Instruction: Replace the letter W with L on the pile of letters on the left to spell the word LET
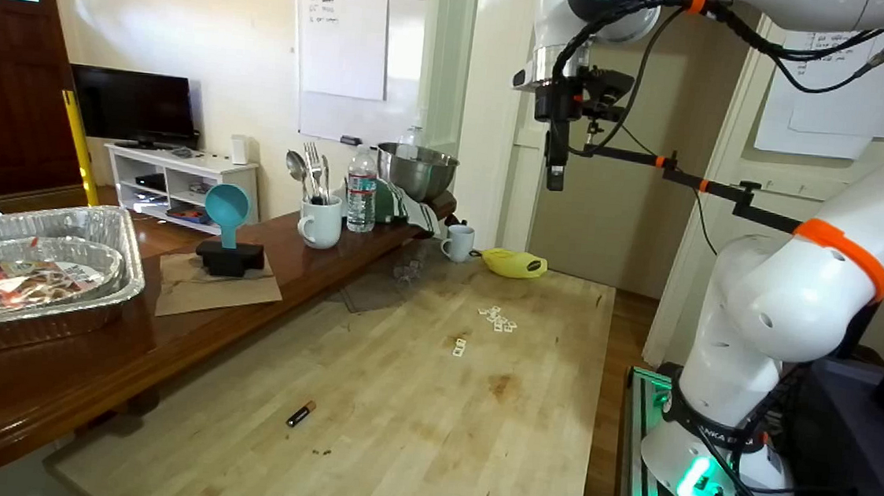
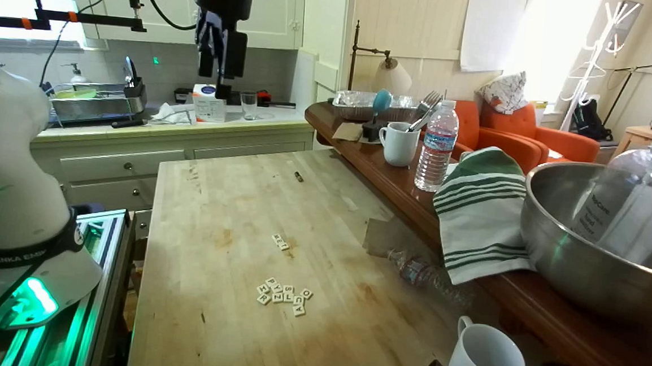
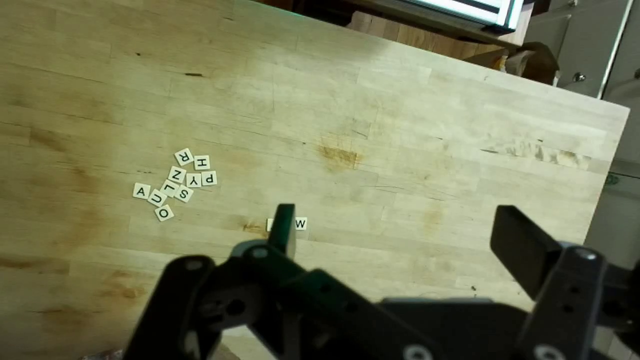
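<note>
A short row of white letter tiles lies on the wooden table. Its W tile [image 3: 301,223] shows at the row's end in the wrist view; a finger hides the middle tile and part of the other end tile [image 3: 270,224]. The row also shows in both exterior views [image 1: 458,348] [image 2: 280,242]. A loose pile of tiles lies apart from it [image 1: 500,326]. The L tile [image 3: 170,188] is inside this pile, touching neighbours, and shows in an exterior view [image 2: 288,298]. My gripper [image 3: 395,215] is open and empty, high above the table in both exterior views [image 1: 555,180] [image 2: 214,83].
A battery [image 1: 301,413] lies on the table. A yellow banana-like object [image 1: 514,264], a white mug [image 2: 486,360] and a clear bottle lying down [image 2: 417,270] are at one end. A raised wooden ledge [image 2: 362,151] along one side carries a bottle, a cutlery mug and a metal bowl.
</note>
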### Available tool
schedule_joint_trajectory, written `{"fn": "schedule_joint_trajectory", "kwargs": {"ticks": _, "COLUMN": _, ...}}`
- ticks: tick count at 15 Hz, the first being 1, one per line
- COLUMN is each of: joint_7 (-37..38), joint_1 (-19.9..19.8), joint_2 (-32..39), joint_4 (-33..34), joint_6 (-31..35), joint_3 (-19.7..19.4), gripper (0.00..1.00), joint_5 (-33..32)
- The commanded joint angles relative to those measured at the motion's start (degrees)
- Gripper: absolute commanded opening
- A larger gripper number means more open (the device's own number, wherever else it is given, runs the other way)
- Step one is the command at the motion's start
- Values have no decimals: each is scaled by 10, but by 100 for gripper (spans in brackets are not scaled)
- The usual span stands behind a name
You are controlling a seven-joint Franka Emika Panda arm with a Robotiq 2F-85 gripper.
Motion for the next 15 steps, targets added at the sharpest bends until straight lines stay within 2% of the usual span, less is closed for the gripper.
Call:
{"fn": "schedule_joint_trajectory", "kwargs": {"ticks": 1, "joint_7": 1, "joint_1": -7, "joint_2": -4, "joint_4": -15, "joint_6": 5, "joint_3": 6, "gripper": 100, "joint_5": -10}}
{"fn": "schedule_joint_trajectory", "kwargs": {"ticks": 9, "joint_7": -15, "joint_1": -4, "joint_2": -50, "joint_4": -151, "joint_6": 115, "joint_3": 12, "gripper": 100, "joint_5": -21}}
{"fn": "schedule_joint_trajectory", "kwargs": {"ticks": 15, "joint_7": -17, "joint_1": 13, "joint_2": -28, "joint_4": -215, "joint_6": 238, "joint_3": 23, "gripper": 100, "joint_5": -9}}
